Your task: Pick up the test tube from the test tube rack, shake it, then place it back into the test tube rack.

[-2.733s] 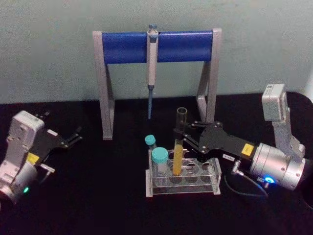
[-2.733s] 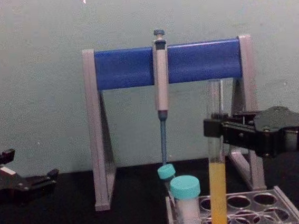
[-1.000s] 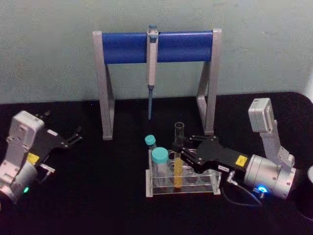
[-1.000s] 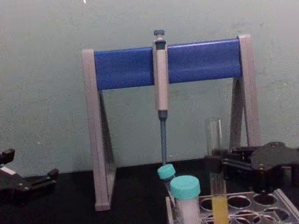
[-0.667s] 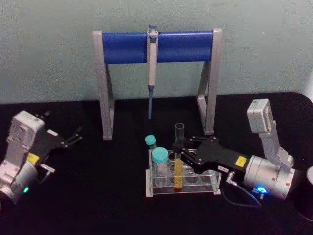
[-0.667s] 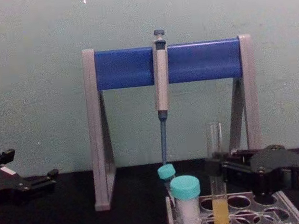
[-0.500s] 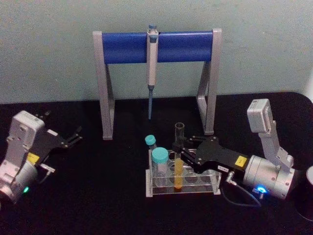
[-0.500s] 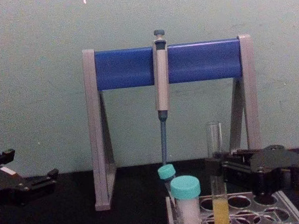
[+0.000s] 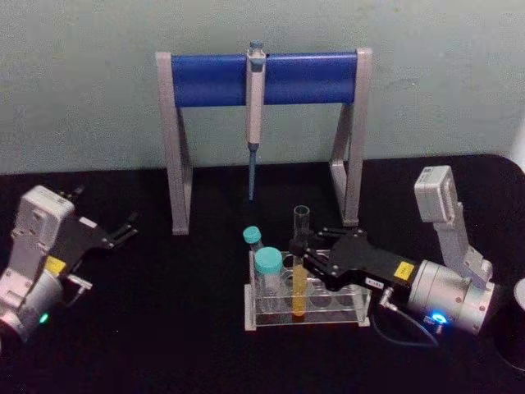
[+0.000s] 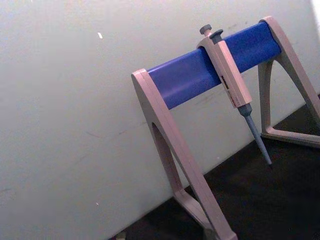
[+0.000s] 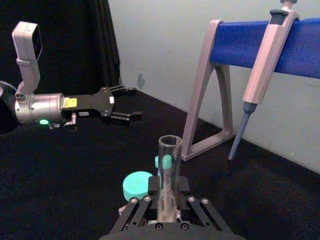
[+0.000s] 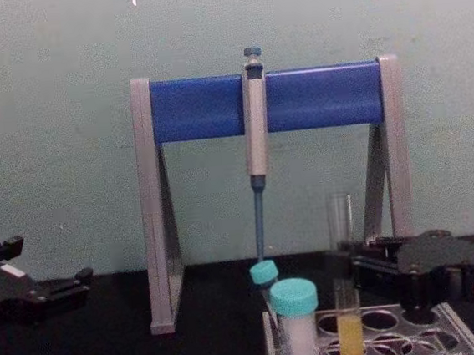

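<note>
Tube (image 9: 299, 275) stands upright in the rack (image 9: 305, 304), its upper part between the right gripper (image 9: 305, 253) fingers, which look closed on the glass. Pulling away before letting go could tip the tube or drag the rack. Left gripper (image 9: 123, 228) sits parked, well apart, fingers wide open.

Lab bench setup.
Pipette (image 9: 254, 115) hangs on stand (image 9: 264, 77) at 12 o'clock; test tube rack (image 9: 305, 303), black tabletop (image 9: 164, 328).
</note>
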Controlling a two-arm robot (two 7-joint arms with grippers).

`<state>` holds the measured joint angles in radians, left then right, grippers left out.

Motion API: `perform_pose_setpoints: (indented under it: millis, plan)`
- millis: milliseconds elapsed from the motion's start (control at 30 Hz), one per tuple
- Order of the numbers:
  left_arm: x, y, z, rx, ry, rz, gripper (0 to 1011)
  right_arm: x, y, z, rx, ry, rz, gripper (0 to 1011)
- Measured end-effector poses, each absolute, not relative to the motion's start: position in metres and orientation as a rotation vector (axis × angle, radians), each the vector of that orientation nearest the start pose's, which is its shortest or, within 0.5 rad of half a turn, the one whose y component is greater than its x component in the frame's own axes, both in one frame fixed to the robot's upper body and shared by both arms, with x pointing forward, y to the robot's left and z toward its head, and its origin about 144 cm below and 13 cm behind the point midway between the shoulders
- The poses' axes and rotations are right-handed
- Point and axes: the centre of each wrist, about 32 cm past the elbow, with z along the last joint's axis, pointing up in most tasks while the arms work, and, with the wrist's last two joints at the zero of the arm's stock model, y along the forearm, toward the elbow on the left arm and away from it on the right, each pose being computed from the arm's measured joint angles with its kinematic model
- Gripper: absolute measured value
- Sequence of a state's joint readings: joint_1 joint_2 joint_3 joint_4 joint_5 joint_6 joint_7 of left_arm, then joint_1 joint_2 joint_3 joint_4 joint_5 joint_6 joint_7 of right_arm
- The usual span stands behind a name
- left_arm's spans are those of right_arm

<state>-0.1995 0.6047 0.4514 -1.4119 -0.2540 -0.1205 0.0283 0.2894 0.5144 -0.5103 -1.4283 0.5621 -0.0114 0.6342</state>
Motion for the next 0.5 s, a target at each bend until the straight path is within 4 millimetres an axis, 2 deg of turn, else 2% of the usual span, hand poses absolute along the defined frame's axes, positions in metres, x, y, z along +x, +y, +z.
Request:
perform_pose_setpoints:
  millis: [267, 433, 500]
  plan:
    - [0.4886, 0.3096, 1.1398, 0.304, -0.285, 1.248, 1001, 0.5096, -0.259, 1.1602, -0.076, 0.058, -0.574, 445]
    - [0.4886, 0.3097, 1.1398, 0.304, -0.285, 1.248, 1001, 0.5096, -0.2589, 1.1602, -0.075, 0.058, -0.573, 626]
    - [0.4886, 0.3097, 1.1398, 0.304, -0.285, 1.248, 1001, 0.5096, -0.2589, 1.1603, -0.075, 0.058, -0.573, 656]
